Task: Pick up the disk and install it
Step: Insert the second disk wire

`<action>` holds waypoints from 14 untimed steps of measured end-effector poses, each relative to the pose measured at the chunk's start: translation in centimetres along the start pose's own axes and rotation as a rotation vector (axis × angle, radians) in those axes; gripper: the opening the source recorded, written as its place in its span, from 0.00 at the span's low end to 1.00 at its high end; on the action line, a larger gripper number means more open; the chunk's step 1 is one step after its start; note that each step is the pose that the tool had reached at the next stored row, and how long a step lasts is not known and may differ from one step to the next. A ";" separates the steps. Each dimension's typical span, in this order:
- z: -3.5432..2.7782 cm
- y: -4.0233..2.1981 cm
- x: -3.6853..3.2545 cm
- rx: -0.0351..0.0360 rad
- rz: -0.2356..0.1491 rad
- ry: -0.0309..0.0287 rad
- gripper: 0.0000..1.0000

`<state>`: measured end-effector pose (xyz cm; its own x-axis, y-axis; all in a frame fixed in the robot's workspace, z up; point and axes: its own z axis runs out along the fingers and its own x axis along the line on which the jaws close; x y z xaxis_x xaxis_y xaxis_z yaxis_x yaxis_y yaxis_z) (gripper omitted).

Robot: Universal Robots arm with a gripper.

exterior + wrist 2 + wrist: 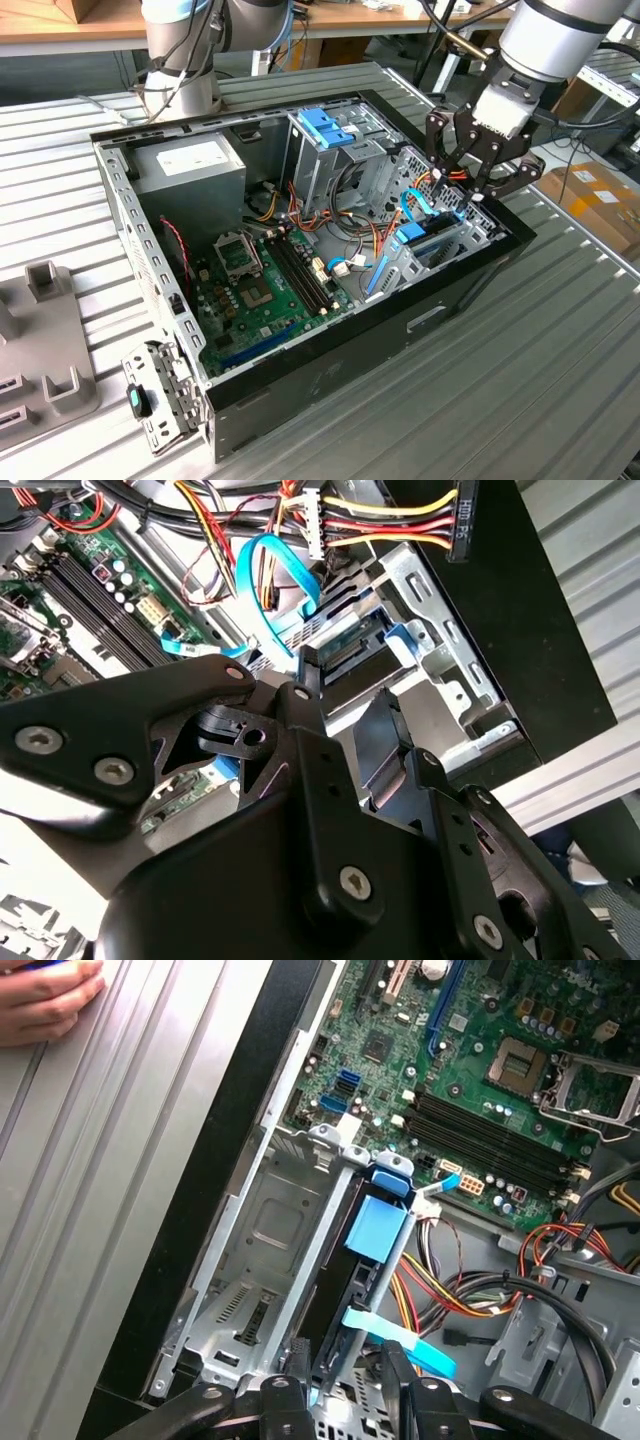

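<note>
The disk stands on edge in the metal drive bay at the corner of the open computer case on the exterior view's right. Its blue side rail faces up and its dark body sits down in the slot. My gripper hovers right over the bay, open, with one finger on each side of the disk. In both wrist views a little gap shows between the fingertips and the disk. A light blue cable loops just beside the bay.
The case lies open on a ribbed metal table. Inside are the motherboard, a grey box with a white sticker, a cage with a blue latch and cable bundles. A person's hand rests on the table. Another arm's base stands behind.
</note>
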<state>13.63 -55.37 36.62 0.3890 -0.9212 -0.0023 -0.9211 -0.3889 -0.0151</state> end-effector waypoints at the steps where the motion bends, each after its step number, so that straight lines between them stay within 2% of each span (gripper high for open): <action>1: -0.09 -0.01 -0.02 0.0000 0.000 -0.0001 0.42; 6: -0.09 -0.10 -0.08 -0.0001 -0.013 -0.0001 0.42; 14: -0.06 -0.33 -0.12 -0.0003 -0.109 -0.0014 0.42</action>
<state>13.89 -55.13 36.68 0.4869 -0.8734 -0.0021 -0.8734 -0.4868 -0.0150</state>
